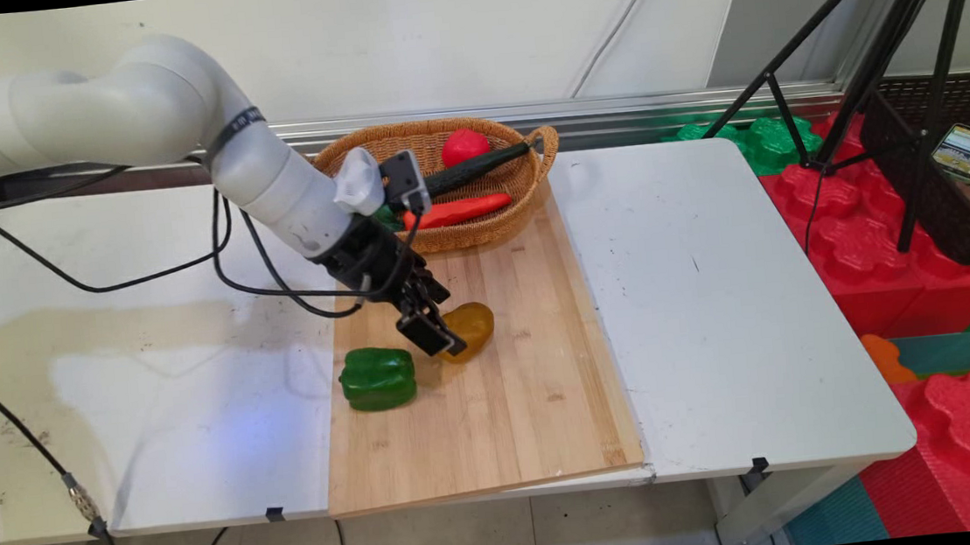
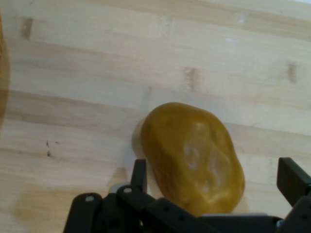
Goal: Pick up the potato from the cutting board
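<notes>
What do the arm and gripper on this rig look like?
A glossy white arm of rounded tubular links, with a dark band around the forearm. A pale bracket and a small grey camera box sit at the wrist. Loose black cables hang beneath. It ends in a black two-finger gripper with an exposed linkage.

Glossy yellow pepper (image 2: 194, 160), matt wooden board (image 1: 504, 394), woven wicker basket (image 1: 521, 183)

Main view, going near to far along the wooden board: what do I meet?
Green bell pepper → yellow-amber pepper between the open black gripper fingers → woven wicker basket holding red vegetables.
</notes>
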Tool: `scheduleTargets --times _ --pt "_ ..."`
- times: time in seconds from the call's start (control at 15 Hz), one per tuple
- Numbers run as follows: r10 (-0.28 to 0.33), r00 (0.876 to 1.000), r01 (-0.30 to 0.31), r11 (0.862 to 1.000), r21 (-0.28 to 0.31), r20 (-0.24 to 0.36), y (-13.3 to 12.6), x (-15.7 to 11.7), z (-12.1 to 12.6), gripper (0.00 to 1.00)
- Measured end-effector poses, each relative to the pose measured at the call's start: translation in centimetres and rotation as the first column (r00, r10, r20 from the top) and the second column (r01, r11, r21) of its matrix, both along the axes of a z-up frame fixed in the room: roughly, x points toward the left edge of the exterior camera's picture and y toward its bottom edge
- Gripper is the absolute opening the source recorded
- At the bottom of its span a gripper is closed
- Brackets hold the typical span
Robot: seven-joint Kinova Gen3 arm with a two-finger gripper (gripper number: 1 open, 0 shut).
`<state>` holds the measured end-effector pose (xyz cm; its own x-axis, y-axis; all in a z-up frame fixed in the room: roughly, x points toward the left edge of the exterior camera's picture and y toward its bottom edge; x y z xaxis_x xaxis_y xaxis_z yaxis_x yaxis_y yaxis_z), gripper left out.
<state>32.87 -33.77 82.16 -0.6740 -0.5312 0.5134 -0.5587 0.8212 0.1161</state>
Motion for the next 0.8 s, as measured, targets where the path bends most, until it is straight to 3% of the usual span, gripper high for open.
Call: scheduleTargets --times 0.73,0.8 --pt "0.085 0.996 -0.085 0.996 0.020 0.026 -1.0 -2.4 -2.6 1.00" --pt "0.087 0.996 -0.088 0.996 0.018 0.026 -1.1 -2.5 -2.6 0.00"
